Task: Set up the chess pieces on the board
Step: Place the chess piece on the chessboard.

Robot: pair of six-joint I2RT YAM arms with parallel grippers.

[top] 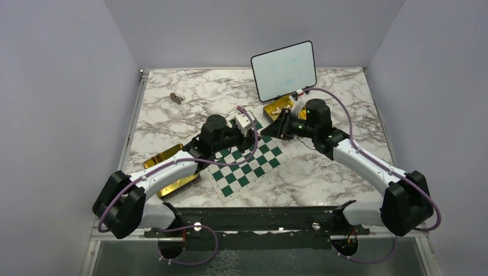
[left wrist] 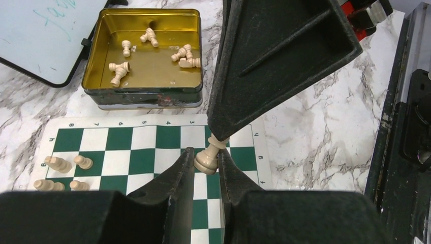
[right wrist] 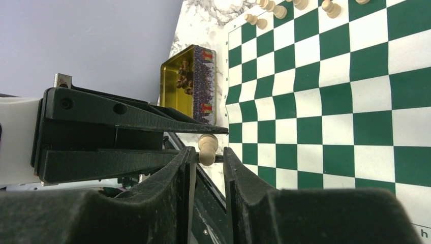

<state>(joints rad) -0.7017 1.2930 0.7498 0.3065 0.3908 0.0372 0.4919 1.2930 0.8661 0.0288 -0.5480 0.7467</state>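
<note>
1. We see the left gripper closed to a narrow gap on the base of a pale pawn. The pawn is tilted, its head leaning towards 1 o'clock in the left wrist view.
2. The right gripper meets it head on. Its fingers stand just either side of the same pawn, and one tip rests on the pawn's head. We cannot tell whether this pair is pinching yet or only bracketing it, so we read this as a handover in progress.
3. The pawn hangs over the board near its 12 o'clock edge in the top view. We cannot say whether it touches the squares.
4. At 8 o'clock from the pawn in the left wrist view, a small cluster of pale pieces stands in one corner of the board. The right wrist view shows a few more along that edge.
5. At 11 o'clock sits the pale tin, touching the board's border, with several loose pieces lying in it.
6. The dark tin lies at 9 o'clock of the board in the top view, with dark pieces inside. We see none of those on the squares.
7. The whiteboard stands at 1 o'clock.
8. We judge the task barely begun: part of one pale corner is done, and most of both sets remains.
</note>
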